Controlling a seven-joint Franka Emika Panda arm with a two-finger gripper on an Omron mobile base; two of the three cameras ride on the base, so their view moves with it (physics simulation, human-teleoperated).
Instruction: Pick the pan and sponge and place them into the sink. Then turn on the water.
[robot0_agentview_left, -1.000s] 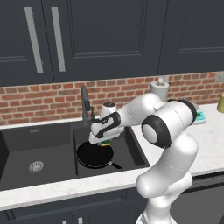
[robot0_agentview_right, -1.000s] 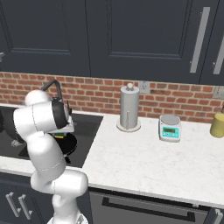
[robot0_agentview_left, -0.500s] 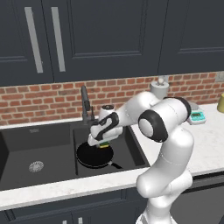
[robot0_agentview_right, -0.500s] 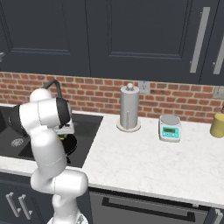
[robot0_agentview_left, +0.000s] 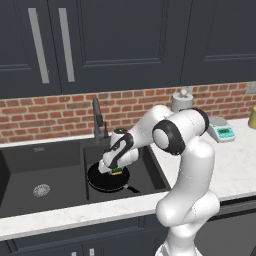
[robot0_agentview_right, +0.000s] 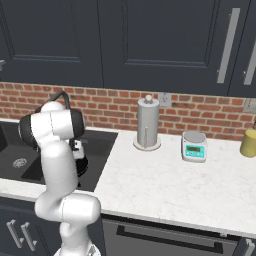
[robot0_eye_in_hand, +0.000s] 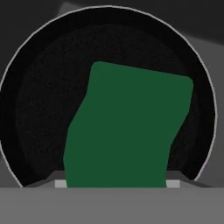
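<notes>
Sponge: the sponge (robot0_agentview_left: 117, 171) is carried lower than a second ago, now just above the pan (robot0_agentview_left: 106, 181).
Pan: already set in the sink's (robot0_agentview_left: 67, 197) smaller basin.
Gripper: the gripper (robot0_agentview_left: 115, 170) is closed on the sponge.
Faucet: the faucet (robot0_agentview_left: 97, 120) is seen dry; release is judged imminent.

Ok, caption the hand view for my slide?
Green-faced sponge held in the gripper directly over the black pan.
</notes>
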